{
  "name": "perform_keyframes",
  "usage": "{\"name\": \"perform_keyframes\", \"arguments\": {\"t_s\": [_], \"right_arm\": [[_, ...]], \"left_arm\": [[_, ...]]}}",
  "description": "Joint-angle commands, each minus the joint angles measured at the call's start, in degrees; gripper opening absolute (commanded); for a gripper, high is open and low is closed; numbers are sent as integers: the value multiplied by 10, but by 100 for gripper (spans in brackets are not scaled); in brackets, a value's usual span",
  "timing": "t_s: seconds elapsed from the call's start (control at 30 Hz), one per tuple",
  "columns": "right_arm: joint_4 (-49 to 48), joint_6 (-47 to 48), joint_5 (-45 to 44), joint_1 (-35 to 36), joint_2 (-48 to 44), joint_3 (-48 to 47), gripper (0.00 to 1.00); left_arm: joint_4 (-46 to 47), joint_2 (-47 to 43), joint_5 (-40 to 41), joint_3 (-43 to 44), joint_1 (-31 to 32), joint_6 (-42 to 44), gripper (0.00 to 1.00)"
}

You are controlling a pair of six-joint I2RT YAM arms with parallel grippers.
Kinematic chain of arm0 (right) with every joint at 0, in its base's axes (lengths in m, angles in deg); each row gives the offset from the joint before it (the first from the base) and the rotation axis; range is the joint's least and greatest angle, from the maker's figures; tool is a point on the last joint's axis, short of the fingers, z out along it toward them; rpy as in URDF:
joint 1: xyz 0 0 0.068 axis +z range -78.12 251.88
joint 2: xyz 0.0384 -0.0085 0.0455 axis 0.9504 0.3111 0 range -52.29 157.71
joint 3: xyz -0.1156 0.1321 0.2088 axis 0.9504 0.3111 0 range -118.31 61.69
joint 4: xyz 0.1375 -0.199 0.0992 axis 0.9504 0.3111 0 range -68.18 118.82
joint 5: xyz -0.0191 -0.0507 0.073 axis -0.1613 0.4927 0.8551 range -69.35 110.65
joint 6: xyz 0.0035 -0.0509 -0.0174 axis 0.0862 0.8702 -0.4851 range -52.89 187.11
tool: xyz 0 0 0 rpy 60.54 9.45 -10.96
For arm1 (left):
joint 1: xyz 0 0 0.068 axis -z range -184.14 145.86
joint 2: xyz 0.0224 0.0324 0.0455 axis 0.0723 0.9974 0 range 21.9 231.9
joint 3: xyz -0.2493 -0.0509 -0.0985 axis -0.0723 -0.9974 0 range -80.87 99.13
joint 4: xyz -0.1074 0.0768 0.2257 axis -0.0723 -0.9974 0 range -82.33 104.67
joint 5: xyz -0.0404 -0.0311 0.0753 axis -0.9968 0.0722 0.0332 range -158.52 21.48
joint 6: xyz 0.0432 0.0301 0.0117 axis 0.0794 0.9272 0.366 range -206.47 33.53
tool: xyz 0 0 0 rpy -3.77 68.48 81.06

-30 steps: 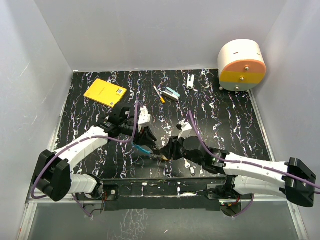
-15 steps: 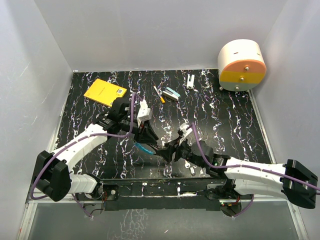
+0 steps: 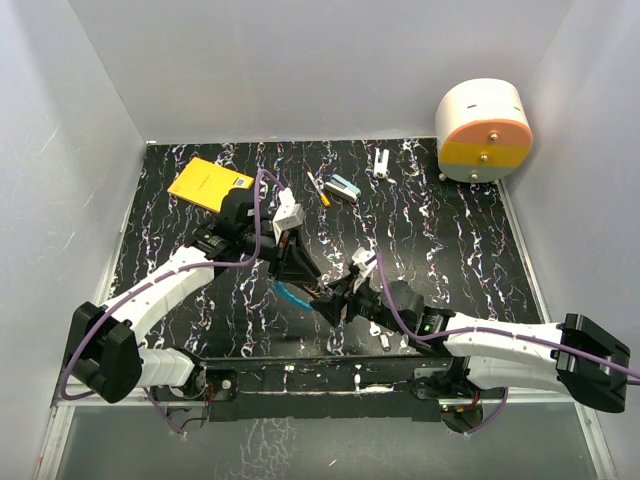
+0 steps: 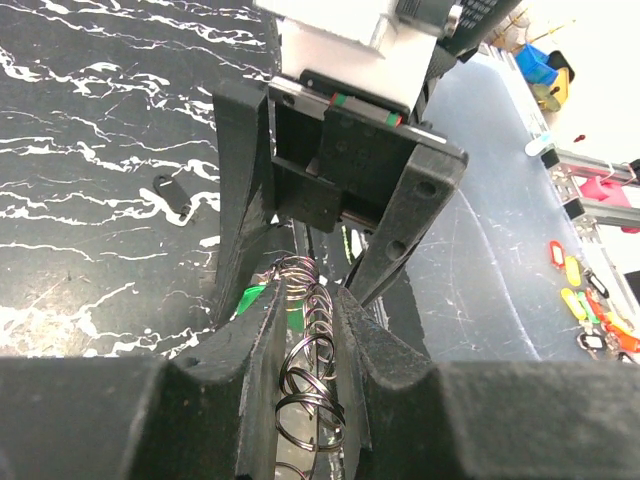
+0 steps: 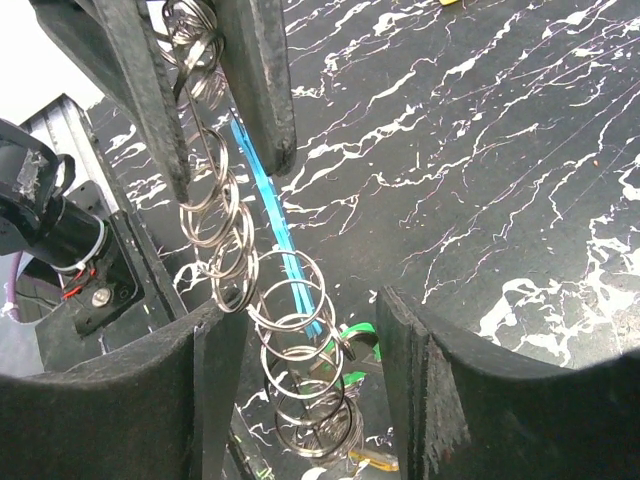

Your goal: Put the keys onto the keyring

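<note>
The job looks partly done at best. The left gripper (image 4: 305, 300) is clamped on the keyring (image 5: 288, 292), which shows here as a hanging string of silvery rings with a blue arc (image 5: 268, 225) running beside it. It holds the keyring up off the desk (image 3: 450, 230).

The right gripper (image 5: 300, 312) sits at the keyring's lower end with its jaws apart. The rings hang between the jaws, close against one finger, and nothing is pinched.

A green key (image 5: 352, 343) hangs at the bottom of the keyring, touching the last rings. A yellow key (image 5: 378, 460) shows just below it, at the edge of the right wrist view. Both look as if they are already on the keyring, but the rings overlap there and I cannot tell whether either is truly threaded.

In the top view, two small pale pieces that I take for silver keys (image 3: 375, 328) lie on the desk to the right of the keyring, apart from it. If so, they are yet to be picked up and threaded on, so the larger share of the work probably remains.
</note>
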Motion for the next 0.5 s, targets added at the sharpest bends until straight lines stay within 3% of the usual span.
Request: {"name": "perform_keyframes", "arguments": {"t_s": [0.0, 0.1, 0.2, 0.3, 0.4, 0.47], "right_arm": [[-64, 20, 5, 3, 8, -32, 57], [-66, 19, 0, 3, 9, -34, 51], [-66, 11, -14, 3, 2, -35, 28], [-61, 3, -20, 3, -14, -33, 14], [-44, -4, -17, 3, -31, -36, 8], [-21, -13, -12, 3, -43, -42, 8]], "left_arm": [[56, -12, -45, 21, 1, -69, 0], [78, -14, -48, 17, 1, -95, 0], [90, -15, -51, 12, 1, -107, 0], [72, -17, -47, 12, 1, -83, 0], [44, -18, -41, 17, 1, -44, 0], [18, -17, -34, 26, -3, -17, 13]]}}
